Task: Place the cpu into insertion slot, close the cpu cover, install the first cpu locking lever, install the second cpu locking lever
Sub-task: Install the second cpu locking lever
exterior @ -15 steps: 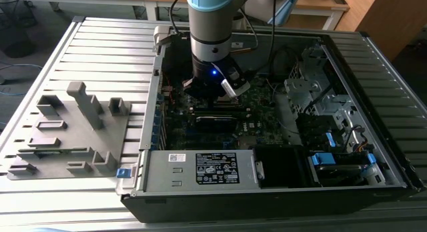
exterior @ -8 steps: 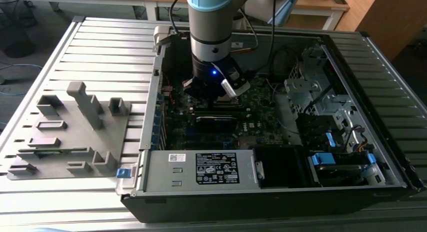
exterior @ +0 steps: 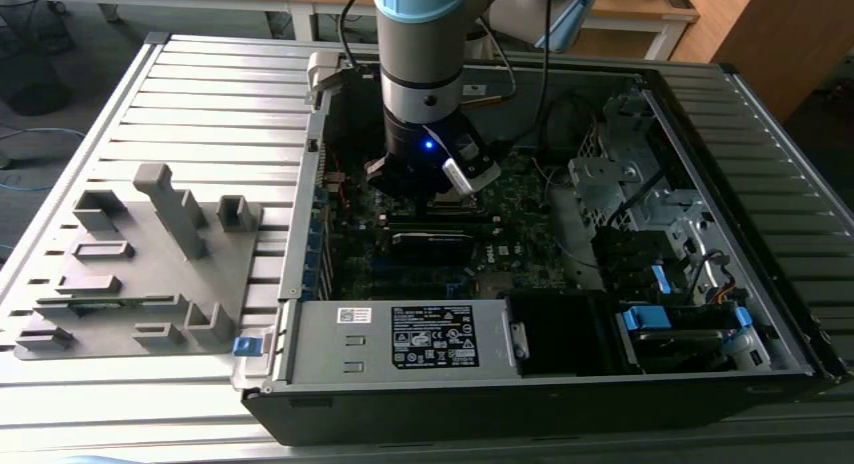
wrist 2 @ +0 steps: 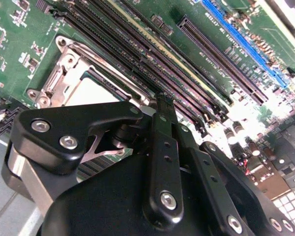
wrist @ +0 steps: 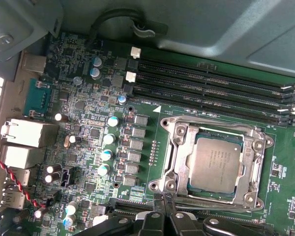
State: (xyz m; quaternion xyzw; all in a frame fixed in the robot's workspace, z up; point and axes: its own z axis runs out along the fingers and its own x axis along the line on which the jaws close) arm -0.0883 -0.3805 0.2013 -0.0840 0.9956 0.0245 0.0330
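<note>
Gripper [wrist 2: 163, 105] sits closest to the lens in the second wrist view: black linkage arms and bolted plates, the two fingers drawn together with only a thin slit between them and nothing held between the tips. In the first wrist view the same fingertips [wrist: 165, 202] hang just beside the near edge of the socket, apart from the chip.

Just past the fingertips lies the cpu [wrist: 215, 164], dull silver-grey top up, flat and square inside the socket. The cpu cover [wrist: 255, 162], a silvery frame plate, lies down around it, the chip showing through its square opening. In the second wrist view part of that frame [wrist 2: 64, 73] and a pale strip of the chip [wrist 2: 96, 91] show beyond the gripper's arm. Whether the locking levers are latched cannot be told.

Beyond the socket run long black memory slots [wrist: 211, 81], parallel and unfilled, on the green motherboard [wrist: 83, 118].

In the exterior view the arm [exterior: 424, 74] reaches straight down into the open computer case [exterior: 747, 134], which lies on a ribbed metal table [exterior: 200, 104]. A grey parts holder [exterior: 134, 264] sits on the table at the exterior view's left, beside the case.
</note>
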